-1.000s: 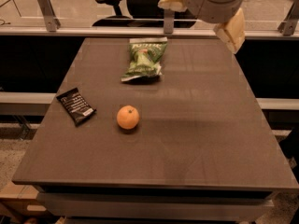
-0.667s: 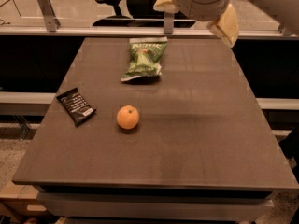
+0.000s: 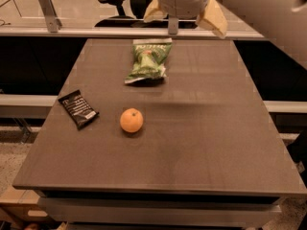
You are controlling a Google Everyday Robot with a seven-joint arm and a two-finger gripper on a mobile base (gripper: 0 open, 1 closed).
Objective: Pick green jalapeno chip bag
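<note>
1. The green jalapeno chip bag [image 3: 147,60] lies flat on the far part of the table [image 3: 206,128], a little left of the middle. Its white-lettered end points toward the far edge and its other pale sealed end toward the near side. The bag is closed at both ends, so what it holds cannot be seen. Its green face is crinkled.
2. The bag lies apart from the other things, with bare tabletop on its left, right and near sides.
3. The gripper [image 3: 183,23] hangs above the far edge of the table, just beyond the bag and slightly to its right. It is higher than the bag and does not touch it. Its two pale fingers [image 3: 213,20] stand wide apart, one on each side of the grey wrist, and grip nothing.
4. An orange fruit [image 3: 131,120] sits nearer than the bag, left of the table's middle and well apart from the bag.
5. A small black wrapper [image 3: 78,109] with a white label lies flat to the left of the fruit, close to the table's left edge and turned at an angle. It is apart from the fruit and also looks closed.
6. Beyond the table a pale rail [image 3: 72,31] runs from left to right. An upright metal bracket [image 3: 48,6] stands on it at the far left, and a short post [image 3: 172,25] rises under the gripper.
7. A dark office chair [image 3: 115,1] stands farther back, behind the rail.
</note>
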